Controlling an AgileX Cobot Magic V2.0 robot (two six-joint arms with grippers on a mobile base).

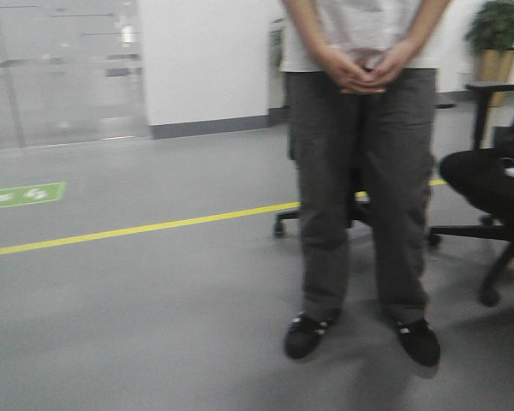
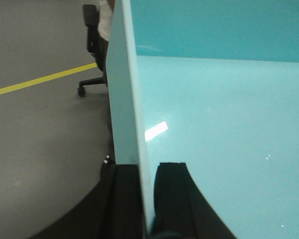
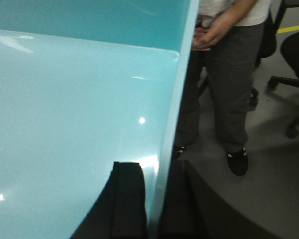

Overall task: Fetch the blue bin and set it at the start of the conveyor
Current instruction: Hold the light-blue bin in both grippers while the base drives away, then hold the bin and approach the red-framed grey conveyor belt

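I hold the bin (image 2: 219, 119) off the floor near the person (image 3: 224, 74), with the left gripper (image 2: 147, 172) and right gripper (image 3: 154, 172) each clenched across a side wall. The thin, glossy plastic is probably light, slippery and flexible, so rim holds suit it.

Office: swivel chair (image 1: 484, 181), yellow floor line (image 1: 137, 229)

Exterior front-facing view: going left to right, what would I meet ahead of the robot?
green floor marking → standing person → black office chair
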